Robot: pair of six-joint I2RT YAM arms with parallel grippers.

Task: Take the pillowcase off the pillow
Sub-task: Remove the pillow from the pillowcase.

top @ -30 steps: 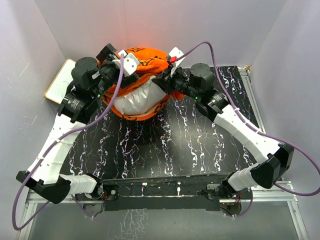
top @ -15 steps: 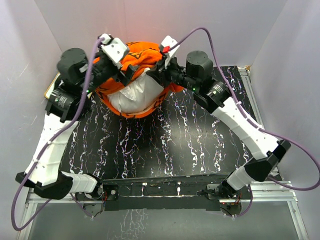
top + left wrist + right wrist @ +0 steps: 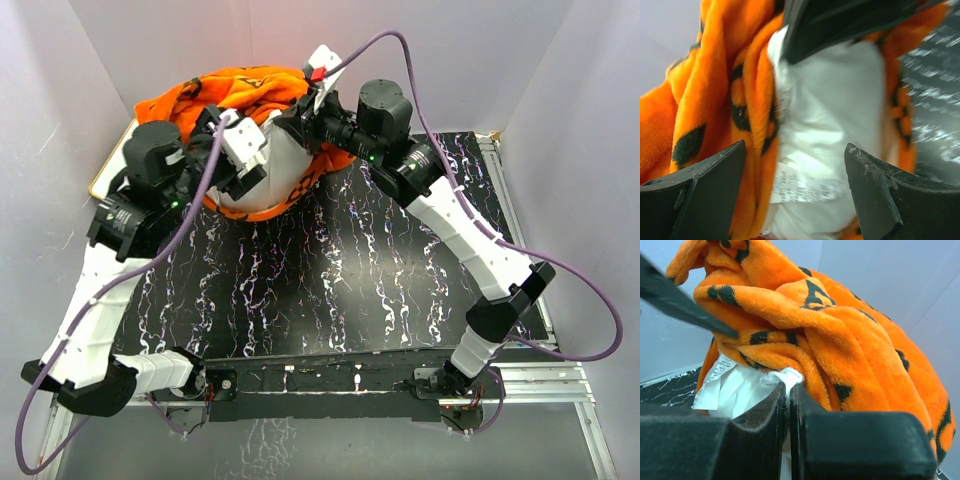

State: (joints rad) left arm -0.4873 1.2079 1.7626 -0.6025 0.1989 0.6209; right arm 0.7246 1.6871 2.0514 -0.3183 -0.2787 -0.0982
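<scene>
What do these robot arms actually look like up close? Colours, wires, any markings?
Both the left arm and right arm have white casings with black elbows and round black motors near the wrist. A purple cable loops loosely along each. A white block sits on each wrist, the right one with a red tag. The fingers are black, blunt wedges.

I am stretching both arms toward the far side, the left gripper [image 3: 795, 147] hanging with jaws spread wide, the right gripper [image 3: 788, 390] pinching the pillow [image 3: 742, 390] between jaws pressed together.
</scene>
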